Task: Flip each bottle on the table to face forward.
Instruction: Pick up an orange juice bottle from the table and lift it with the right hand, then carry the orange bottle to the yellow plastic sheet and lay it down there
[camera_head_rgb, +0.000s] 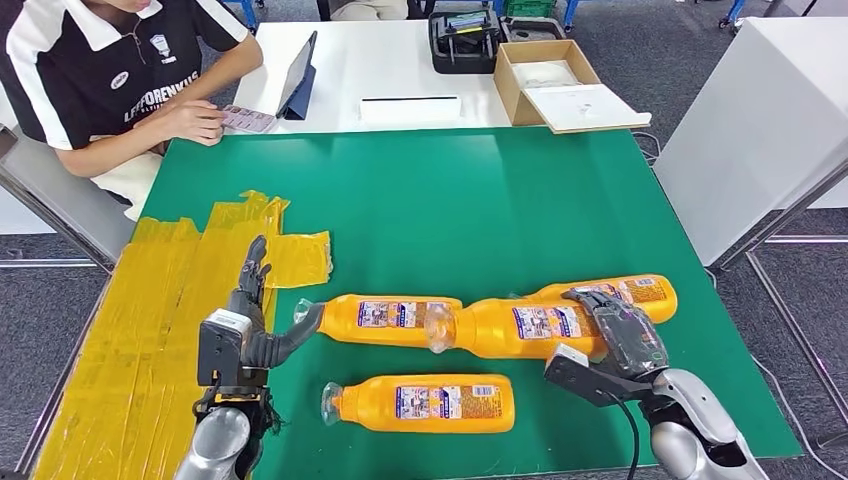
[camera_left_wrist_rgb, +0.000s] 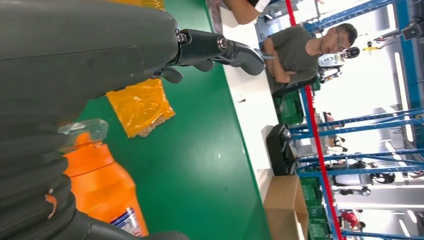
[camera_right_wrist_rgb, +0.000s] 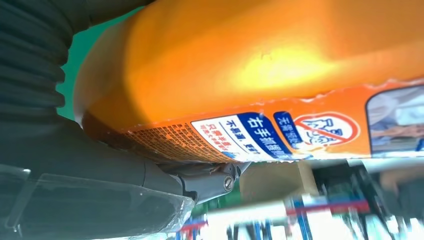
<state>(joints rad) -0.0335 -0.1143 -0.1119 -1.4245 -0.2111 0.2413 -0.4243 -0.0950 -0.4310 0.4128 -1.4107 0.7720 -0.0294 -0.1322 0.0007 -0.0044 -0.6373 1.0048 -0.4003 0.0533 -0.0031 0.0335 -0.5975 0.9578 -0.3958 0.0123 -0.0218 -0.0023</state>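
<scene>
Several orange bottles lie on their sides on the green table, labels up. My left hand stands edge-up with fingers straight and apart, its thumb reaching to the clear cap of the left bottle, which the left wrist view has as a bottle below the fingers. My right hand wraps over the base of the middle bottle; the right wrist view has that bottle pressed against the palm with the thumb under it. Another bottle lies just behind, and a fourth bottle lies near the front edge.
Crinkled yellow tape covers the table's left side. A seated person is at the far left corner, hand near a tablet. On the white table behind are a cardboard box and a black case.
</scene>
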